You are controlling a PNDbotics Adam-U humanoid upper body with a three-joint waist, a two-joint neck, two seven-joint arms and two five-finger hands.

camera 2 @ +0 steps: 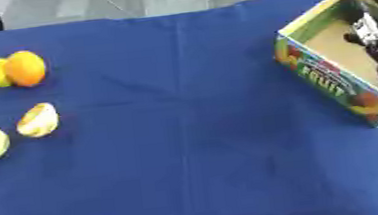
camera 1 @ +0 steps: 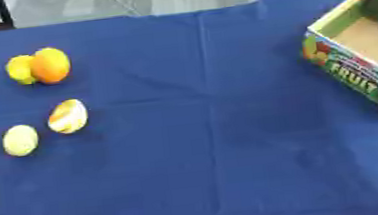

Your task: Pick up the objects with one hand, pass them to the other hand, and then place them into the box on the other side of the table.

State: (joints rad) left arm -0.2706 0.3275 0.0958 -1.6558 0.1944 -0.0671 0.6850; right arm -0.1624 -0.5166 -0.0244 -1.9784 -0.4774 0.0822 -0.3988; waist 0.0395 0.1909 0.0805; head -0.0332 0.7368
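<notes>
On the table's [camera 1: 186,130] left side, four fruits are seen: an orange [camera 1: 51,65] touching a lemon [camera 1: 19,69] at the far end, and a mottled fruit [camera 1: 68,116] just beside a pale one [camera 1: 20,140] nearer the robot. At far right, the box [camera 2: 325,72] is entered by the right hand [camera 2: 376,29], w/ its arm laid along the box's long axis; its fingers are spread. Only a sliver at the left eye view's lower left edge may be the left arm; no left hand is shown. All fruit lies well apart from the right hand, so the left is judged nearer for the next pick, prob. the pale fruit.
</notes>
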